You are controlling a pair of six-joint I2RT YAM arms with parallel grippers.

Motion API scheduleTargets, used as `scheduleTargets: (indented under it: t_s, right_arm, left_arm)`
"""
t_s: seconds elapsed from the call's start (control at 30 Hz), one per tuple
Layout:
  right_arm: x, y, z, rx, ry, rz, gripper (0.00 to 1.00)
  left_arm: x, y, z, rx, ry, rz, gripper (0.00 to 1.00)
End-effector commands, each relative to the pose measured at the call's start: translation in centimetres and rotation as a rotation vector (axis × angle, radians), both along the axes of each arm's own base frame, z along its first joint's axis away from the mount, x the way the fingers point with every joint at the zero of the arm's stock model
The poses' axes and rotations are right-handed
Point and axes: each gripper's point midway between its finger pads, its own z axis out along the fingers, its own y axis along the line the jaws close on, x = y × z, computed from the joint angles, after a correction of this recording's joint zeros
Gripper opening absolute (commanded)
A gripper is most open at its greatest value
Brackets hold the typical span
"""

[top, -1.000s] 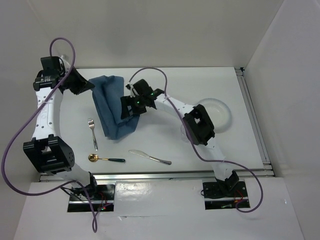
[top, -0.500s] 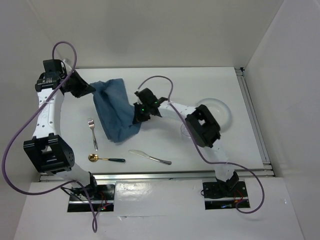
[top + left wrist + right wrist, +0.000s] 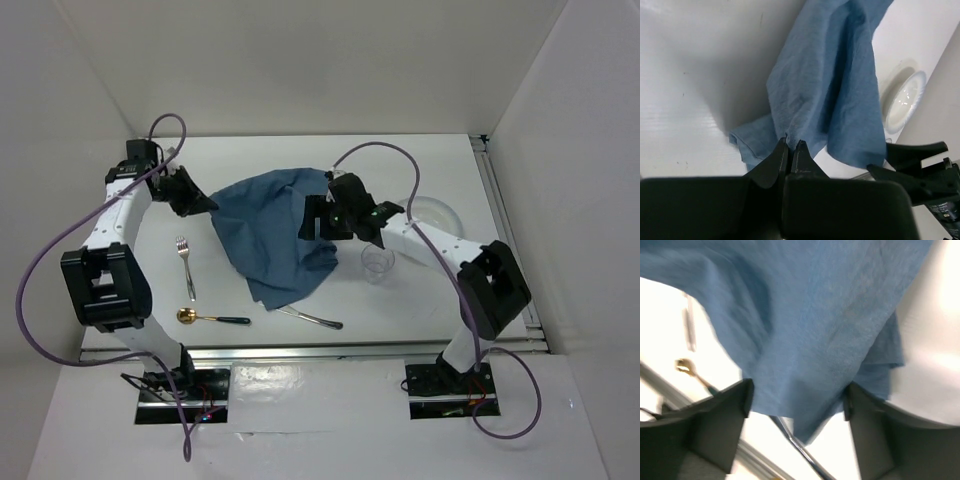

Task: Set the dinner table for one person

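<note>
The dinner table (image 3: 270, 160) is a white top. A blue-grey cloth (image 3: 275, 235) lies spread and rumpled over its middle. My left gripper (image 3: 203, 201) is shut on the cloth's left corner, and the left wrist view shows the jaws pinching its edge (image 3: 790, 142). My right gripper (image 3: 313, 218) is at the cloth's right side. In the right wrist view its jaws stand wide apart (image 3: 797, 390) with the cloth (image 3: 825, 315) hanging between them. A fork (image 3: 184, 262), a gold spoon (image 3: 205, 318), a knife (image 3: 318, 320), a clear glass (image 3: 377, 262) and a white plate (image 3: 437, 215) lie around.
The cloth's lower corner covers the knife's left end. The glass stands just below the right forearm, with the plate behind it at the right. An aluminium rail (image 3: 300, 350) runs along the near edge and another (image 3: 505, 235) along the right edge.
Both grippers have moved right. The cloth has been pulled out from a folded bundle into a wide spread, and its lower corner now lies over the knife.
</note>
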Motion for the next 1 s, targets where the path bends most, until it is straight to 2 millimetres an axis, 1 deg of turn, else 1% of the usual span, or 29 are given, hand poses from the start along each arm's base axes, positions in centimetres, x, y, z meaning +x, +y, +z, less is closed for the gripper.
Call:
scheduleTargets:
  t_s: [0.0, 0.03, 0.07, 0.1, 0.13, 0.17, 0.2, 0.23, 0.27, 0.3, 0.33, 0.37, 0.4, 0.43, 0.5, 0.53, 0.57, 0.6, 0.63, 0.67, 0.7, 0.73, 0.77, 0.8, 0.83, 0.87, 0.9, 0.93, 0.97]
  right_arm:
    - [0.0, -0.8, -1.7, -0.138, 0.023, 0.021, 0.87]
    - [0.7, -0.9, -1.6, -0.161, 0.007, 0.016, 0.9]
    - [1.9, -0.3, -0.3, -0.156, -0.036, 0.011, 0.91]
    - [2.5, -0.2, 0.0, -0.169, -0.049, 0.01, 0.91]
    - [3.6, -0.3, -0.6, -0.196, -0.061, 0.013, 0.91]
    - [5.3, -0.2, 0.9, -0.179, -0.092, -0.014, 0.91]
    - [6.2, -0.3, 1.0, -0.18, -0.102, -0.021, 0.91]
    - [7.2, -0.8, -0.6, -0.211, -0.07, -0.039, 0.91]
    - [9.1, -1.1, 0.8, -0.181, -0.085, -0.074, 0.91]
    - [10.0, -1.4, -0.7, -0.198, -0.046, -0.093, 0.91]
    - [10.9, -1.7, -1.0, -0.201, -0.041, -0.106, 0.91]
    - [12.7, -2.0, 0.4, -0.165, -0.059, -0.135, 0.91]
    - [13.4, -2.1, 0.2, -0.158, -0.056, -0.14, 0.91]
    - [15.0, -2.3, -0.5, -0.157, -0.055, -0.146, 0.9]
    - [17.1, -2.7, -1.3, -0.167, -0.051, -0.162, 0.9]
    - [17.8, -3.2, -4.7, -0.219, 0.003, -0.152, 0.9]
    - [20.1, -3.4, -3.0, -0.202, -0.045, -0.166, 0.9]
    - [20.8, -3.2, -3.4, -0.213, -0.054, -0.154, 0.92]
    - [21.7, -3.5, -4.0, -0.227, -0.068, -0.137, 0.93]
    - [23.1, -3.4, -4.9, -0.222, -0.088, -0.128, 0.95]
    - [23.5, -2.9, -5.1, -0.21, -0.102, -0.104, 0.96]
    - [24.1, -2.5, -6.5, -0.216, -0.117, -0.08, 0.98]
    - [24.7, -2.9, -7.0, -0.215, -0.12, -0.091, 0.99]
    - [25.2, -2.6, -6.9, -0.208, -0.139, -0.077, 0.99]
    - [25.5, -3.1, -7.5, -0.205, -0.13, -0.081, 0.99]
    - [25.9, -2.7, -8.3, -0.199, -0.14, -0.062, 0.99]
    - [26.4, -2.9, -8.3, -0.186, -0.147, -0.062, 0.99]
    - [26.3, -2.5, -8.6, -0.173, -0.149, -0.036, 0.99]
    - [26.6, -2.2, -9.2, -0.167, -0.164, -0.022, 0.99]
  left_arm:
    - [0.6, 0.3, 0.4, 0.019, -0.049, -0.018, 0.0]
    - [1.0, 0.4, 0.7, 0.021, -0.058, -0.018, 0.0]
    - [1.3, 0.5, 0.5, 0.019, -0.052, -0.018, 0.0]
    - [1.6, 0.5, 0.6, 0.02, -0.056, -0.018, 0.0]
    - [2.3, 0.7, 1.3, 0.025, -0.077, -0.017, 0.0]
    - [2.9, 0.8, 0.7, 0.022, -0.066, -0.017, 0.0]
    - [3.0, 0.8, 0.6, 0.018, -0.046, -0.018, 0.0]
    - [3.8, 1.0, 1.3, 0.03, -0.075, -0.026, 0.0]
    - [4.0, 1.1, 0.7, 0.025, -0.05, -0.026, 0.0]
    - [4.2, 1.1, 0.6, 0.028, -0.043, -0.033, 0.0]
    - [4.7, 1.2, 1.0, 0.031, -0.058, -0.033, 0.0]
    - [4.7, 1.2, 0.8, 0.028, -0.046, -0.033, 0.0]
    - [5.0, 1.3, 0.7, 0.033, -0.048, -0.04, 0.0]
    - [5.3, 1.4, 0.5, 0.032, -0.045, -0.04, 0.0]
    - [5.5, 1.4, 0.3, 0.032, -0.042, -0.04, 0.0]
    - [5.6, 1.6, -0.3, 0.037, -0.03, -0.035, 0.0]
    - [5.6, 1.6, 0.1, 0.038, -0.033, -0.035, 0.0]
    - [5.6, 1.6, 0.1, 0.038, -0.033, -0.035, 0.0]
    - [5.7, 1.6, -0.4, 0.035, -0.021, -0.035, 0.0]
    - [5.7, 1.6, -0.4, 0.035, -0.021, -0.035, 0.0]
    - [6.0, 1.6, -0.5, 0.035, -0.021, -0.035, 0.0]
    - [6.0, 1.7, -0.6, 0.04, -0.025, -0.042, 0.0]
    - [6.0, 1.7, -0.7, 0.038, -0.014, -0.042, 0.0]
    - [6.2, 1.8, -0.9, 0.043, -0.017, -0.05, 0.0]
    - [6.0, 1.7, -1.0, 0.041, -0.007, -0.05, 0.0]
    - [6.1, 1.8, -1.2, 0.044, -0.001, -0.058, 0.0]
    - [6.3, 1.8, -0.8, 0.047, -0.013, -0.058, 0.0]
    - [6.1, 1.8, -1.3, 0.042, 0.008, -0.058, 0.0]
    - [6.1, 1.8, -1.3, 0.048, 0.004, -0.066, 0.0]
